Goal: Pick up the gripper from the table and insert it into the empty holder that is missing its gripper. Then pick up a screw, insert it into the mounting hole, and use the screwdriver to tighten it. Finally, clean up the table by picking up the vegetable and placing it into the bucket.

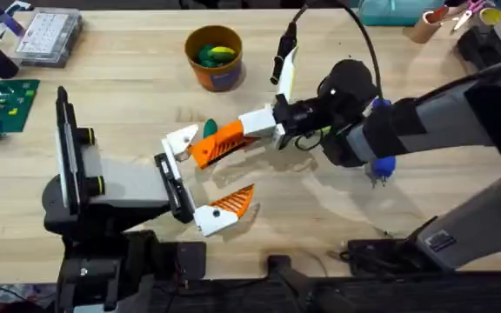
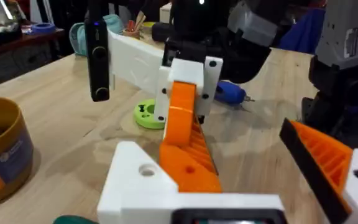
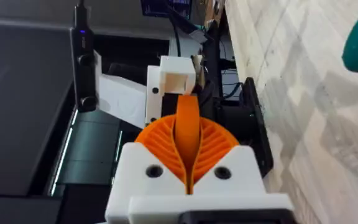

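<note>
My right gripper (image 1: 220, 143) reaches in from the right, shut on the loose gripper, an orange ribbed wedge (image 3: 186, 124). That wedge sits at the holder, the white mount at the far end of the black plate on my left arm; I cannot tell whether it is seated. My left gripper (image 1: 229, 178) stands open, with its one mounted orange finger (image 1: 229, 207) at the plate's near end. The dark green vegetable (image 1: 209, 128) lies just beyond the held piece. The blue screwdriver (image 1: 383, 165) lies under my right arm. The orange bucket (image 1: 214, 56) stands farther back, with yellow and green pieces inside.
A clear parts box (image 1: 49, 35) and a green board (image 1: 5, 97) sit at the far left. My right arm's wrist camera is right of the bucket. A lime green disc (image 2: 146, 116) rests under the right gripper. A cardboard cup (image 1: 424, 26) stands far right.
</note>
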`<control>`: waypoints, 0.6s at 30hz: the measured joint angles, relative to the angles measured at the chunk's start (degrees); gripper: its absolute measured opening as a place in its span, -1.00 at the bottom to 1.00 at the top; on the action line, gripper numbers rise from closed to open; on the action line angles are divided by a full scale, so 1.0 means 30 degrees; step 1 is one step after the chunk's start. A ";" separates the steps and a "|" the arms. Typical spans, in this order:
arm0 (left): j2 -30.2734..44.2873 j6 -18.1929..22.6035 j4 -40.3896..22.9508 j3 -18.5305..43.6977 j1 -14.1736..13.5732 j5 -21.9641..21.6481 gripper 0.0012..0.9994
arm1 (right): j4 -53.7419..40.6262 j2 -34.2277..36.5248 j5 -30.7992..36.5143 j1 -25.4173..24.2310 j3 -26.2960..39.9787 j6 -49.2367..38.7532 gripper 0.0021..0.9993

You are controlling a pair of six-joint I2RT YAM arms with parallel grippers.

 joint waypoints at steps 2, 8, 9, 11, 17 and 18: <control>0.0000 0.0000 0.0000 0.0000 0.0000 0.0000 0.98 | 0.0000 0.0000 0.0011 0.0000 0.0000 0.0040 -0.98; 0.0000 0.0000 0.0003 0.0000 0.0000 -0.0050 0.98 | -0.0044 0.0000 0.0180 0.0000 0.0000 0.0079 -0.98; 0.0000 0.0000 0.0007 0.0000 0.0000 -0.0075 0.98 | -0.0047 0.0000 0.0220 0.0000 0.0000 0.0101 -0.98; 0.0000 0.0000 0.0015 0.0000 0.0000 -0.0102 0.98 | -0.0051 0.0000 0.0277 0.0000 0.0000 0.0116 -0.97; 0.0000 0.0000 0.0011 0.0000 0.0000 -0.0171 0.98 | -0.0051 0.0000 0.0551 0.0000 -0.0007 0.0116 -0.97; 0.0000 0.0000 0.0000 0.0000 -0.0004 -0.0118 0.98 | -0.0051 0.0000 0.0752 0.0000 -0.0007 0.0116 -0.98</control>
